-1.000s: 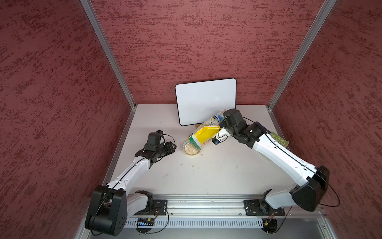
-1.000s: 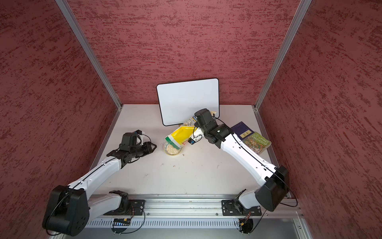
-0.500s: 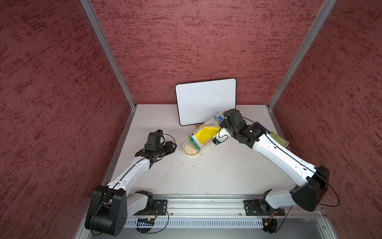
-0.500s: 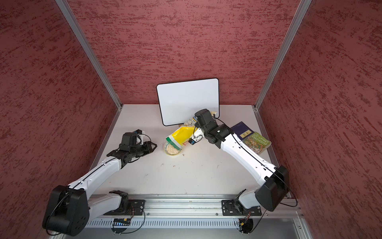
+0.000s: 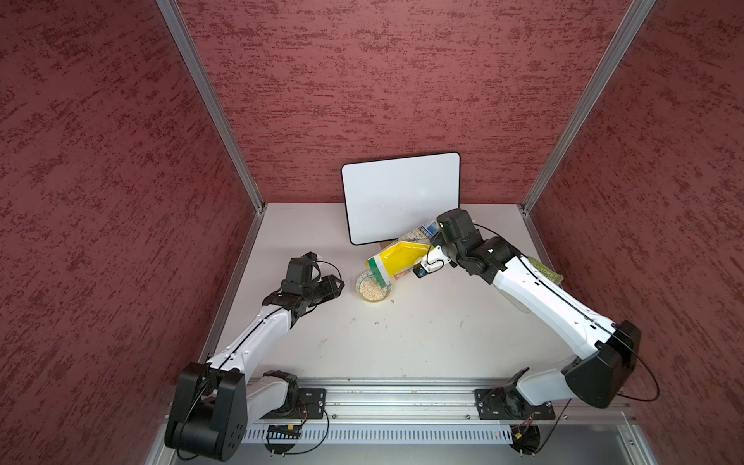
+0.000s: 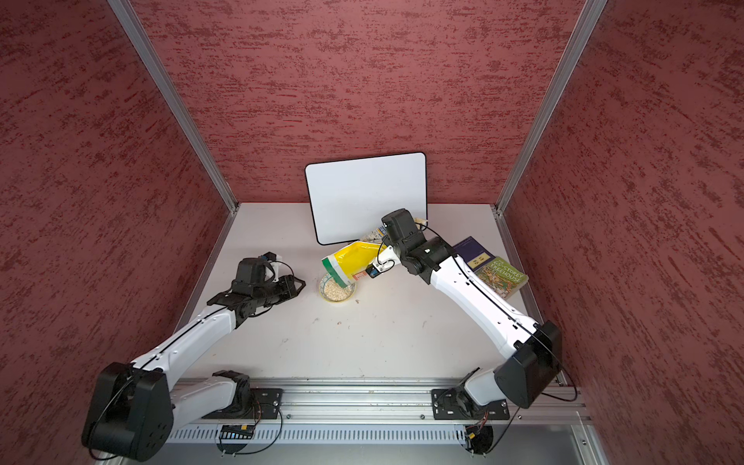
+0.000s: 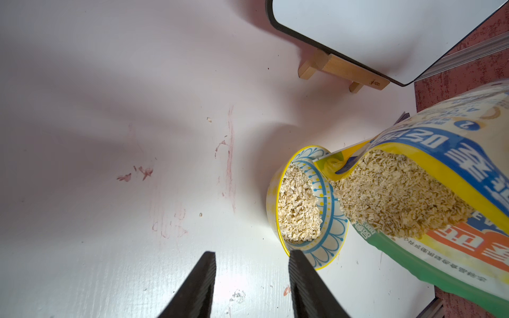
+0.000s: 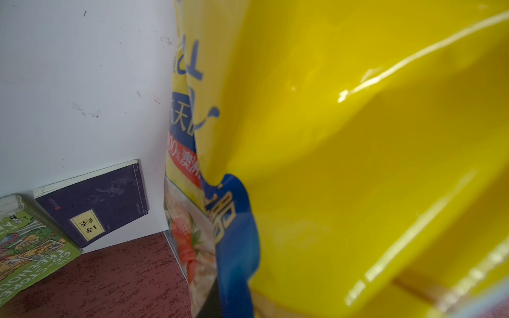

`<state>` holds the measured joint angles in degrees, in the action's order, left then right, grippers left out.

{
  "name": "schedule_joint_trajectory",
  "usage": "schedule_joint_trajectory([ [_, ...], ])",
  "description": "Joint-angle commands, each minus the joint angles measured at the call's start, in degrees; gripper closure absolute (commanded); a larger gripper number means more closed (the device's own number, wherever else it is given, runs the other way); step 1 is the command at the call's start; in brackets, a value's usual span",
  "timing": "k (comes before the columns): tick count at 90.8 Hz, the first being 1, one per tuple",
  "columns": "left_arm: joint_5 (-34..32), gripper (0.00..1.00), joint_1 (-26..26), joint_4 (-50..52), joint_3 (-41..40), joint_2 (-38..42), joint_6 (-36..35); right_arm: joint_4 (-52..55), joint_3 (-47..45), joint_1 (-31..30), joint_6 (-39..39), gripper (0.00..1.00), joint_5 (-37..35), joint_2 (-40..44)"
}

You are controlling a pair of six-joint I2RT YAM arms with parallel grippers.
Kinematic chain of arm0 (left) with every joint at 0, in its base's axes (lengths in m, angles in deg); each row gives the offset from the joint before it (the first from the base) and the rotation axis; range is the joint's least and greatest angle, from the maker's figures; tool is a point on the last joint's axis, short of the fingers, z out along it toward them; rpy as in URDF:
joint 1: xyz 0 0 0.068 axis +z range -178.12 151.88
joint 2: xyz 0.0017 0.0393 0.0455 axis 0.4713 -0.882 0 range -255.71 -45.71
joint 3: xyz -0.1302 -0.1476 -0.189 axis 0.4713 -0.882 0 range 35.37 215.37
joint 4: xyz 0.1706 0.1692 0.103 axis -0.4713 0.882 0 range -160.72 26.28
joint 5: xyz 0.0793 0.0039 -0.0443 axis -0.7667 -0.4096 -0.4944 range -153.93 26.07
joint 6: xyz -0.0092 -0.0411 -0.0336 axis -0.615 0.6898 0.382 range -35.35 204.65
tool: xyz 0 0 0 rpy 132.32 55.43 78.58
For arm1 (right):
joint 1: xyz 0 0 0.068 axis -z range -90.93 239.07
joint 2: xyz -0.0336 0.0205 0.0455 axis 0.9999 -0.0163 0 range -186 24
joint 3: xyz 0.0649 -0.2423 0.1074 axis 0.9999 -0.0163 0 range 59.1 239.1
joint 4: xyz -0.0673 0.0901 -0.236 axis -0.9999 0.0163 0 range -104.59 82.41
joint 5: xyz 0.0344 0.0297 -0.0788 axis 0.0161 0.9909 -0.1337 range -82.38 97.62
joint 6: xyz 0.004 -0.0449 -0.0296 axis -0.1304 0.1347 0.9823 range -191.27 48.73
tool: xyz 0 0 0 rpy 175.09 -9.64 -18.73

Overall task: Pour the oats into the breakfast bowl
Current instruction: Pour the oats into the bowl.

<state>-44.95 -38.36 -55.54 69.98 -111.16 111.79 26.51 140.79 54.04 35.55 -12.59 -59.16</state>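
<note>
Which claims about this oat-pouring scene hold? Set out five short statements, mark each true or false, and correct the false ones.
1. The pouch is tilted with its open mouth over the bowl. True.
2. The bowl is empty. False: it holds oats.
3. The left jaws grip the bowl. False: they stand open beside it, holding nothing.
4. The right jaws hold the pouch. True.
5. The whiteboard lies flat. False: it stands upright at the back.
</note>
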Motion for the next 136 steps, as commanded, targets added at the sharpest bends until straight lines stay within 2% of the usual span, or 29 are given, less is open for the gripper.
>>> schedule_joint_trajectory([
  [1,-0.92,0.52,0.2,1.54,1.41,1.6,-1.09,-6.39,3.19,1.02,-4.85,1.0,1.35,4.31],
  [20,-0.76,0.52,0.26,2.51,2.45,3.25,-1.44,-2.31,3.32,3.57,-11.66,1.0,7.19,6.3],
  [32,-0.31,0.52,0.31,3.07,3.38,4.7,-2.1,-3.33,0.61,4.0,-11.58,1.0,7.4,8.45],
  [44,0.63,0.51,0.4,2.76,4.39,6.03,-2.71,-1.38,2.72,4.26,-14.23,1.0,9.32,9.25],
  [85,1.49,0.51,0.49,3.83,6.71,7.6,-3.22,0.7,0.26,4.27,-22.35,1.0,7.25,12.33],
  [108,3.41,0.51,0.48,2.91,6.77,7.46,-3.8,-1.89,-5.99,4.1,-31.0,1.0,9.88,15.04],
  [136,7.11,0.51,0.44,0.1,6.33,7.31,-4.61,-8.6,-16.02,4.22,-39.57,1.0,19.57,18.09],
])
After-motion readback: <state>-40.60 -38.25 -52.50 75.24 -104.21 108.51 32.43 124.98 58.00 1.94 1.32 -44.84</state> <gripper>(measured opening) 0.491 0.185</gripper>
